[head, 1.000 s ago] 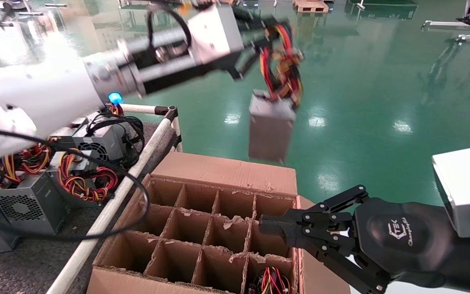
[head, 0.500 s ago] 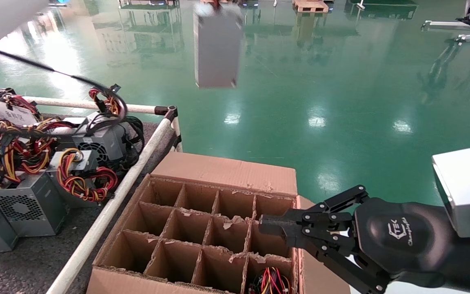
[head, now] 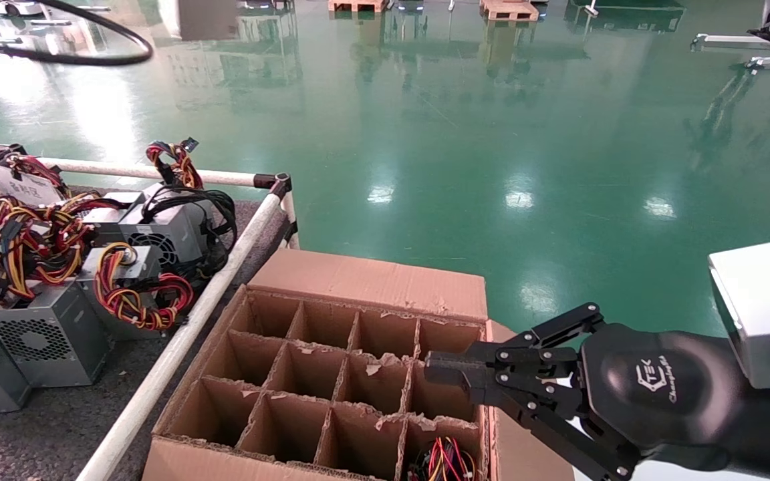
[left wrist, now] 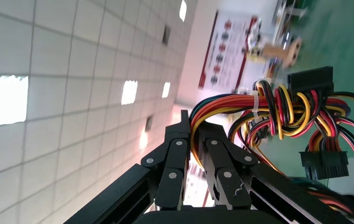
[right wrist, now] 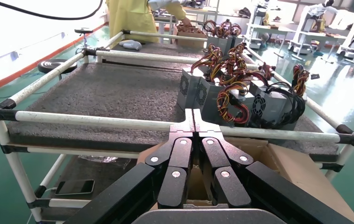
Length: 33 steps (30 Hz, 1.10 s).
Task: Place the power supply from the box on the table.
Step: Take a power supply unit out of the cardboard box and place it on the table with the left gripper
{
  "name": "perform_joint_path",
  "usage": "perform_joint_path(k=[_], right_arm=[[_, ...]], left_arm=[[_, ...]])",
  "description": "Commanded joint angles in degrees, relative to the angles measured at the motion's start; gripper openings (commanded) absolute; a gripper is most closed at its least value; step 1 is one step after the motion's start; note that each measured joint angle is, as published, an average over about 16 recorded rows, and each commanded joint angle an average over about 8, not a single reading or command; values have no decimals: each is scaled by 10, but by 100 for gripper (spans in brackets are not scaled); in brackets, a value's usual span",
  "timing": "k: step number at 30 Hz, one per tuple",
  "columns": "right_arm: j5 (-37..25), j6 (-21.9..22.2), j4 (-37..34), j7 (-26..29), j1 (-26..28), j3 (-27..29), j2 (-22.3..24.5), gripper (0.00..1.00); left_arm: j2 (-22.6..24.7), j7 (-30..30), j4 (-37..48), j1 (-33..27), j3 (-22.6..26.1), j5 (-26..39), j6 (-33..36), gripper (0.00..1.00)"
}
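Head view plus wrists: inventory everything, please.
power supply: one, silver-grey, aloft, hung by its coloured wires
box: one, brown cardboard, twelve cells, right of table
wire bundle: one, red-yellow-black, box's near-right cell
table: one, dark grey, white rails
other power supplies: several, grey, on table
floor: green
left gripper: black, shut on the wires, high up
right gripper: black, shut, empty, over box's right edge
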Motion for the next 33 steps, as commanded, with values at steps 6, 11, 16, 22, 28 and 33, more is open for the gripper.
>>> perform_joint_path(k=[6, 11, 16, 22, 28, 33], right_arm=[[0, 0, 0, 0, 0, 0, 0, 0], [0, 0, 0, 0, 0, 0, 0, 0], [0, 0, 0, 0, 0, 0, 0, 0], [0, 0, 0, 0, 0, 0, 0, 0], [0, 0, 0, 0, 0, 0, 0, 0], [0, 0, 0, 0, 0, 0, 0, 0]], left_arm=[[-10, -2, 54, -27, 22, 36, -24, 0], [-27, -3, 78, -31, 38, 56, -37, 0], [-41, -10, 100, -36, 57, 75, -44, 0], [-53, -26, 137, -47, 84, 101, -44, 0], [-68, -40, 167, -55, 107, 123, -46, 0], [-79, -54, 188, -61, 124, 139, -47, 0]])
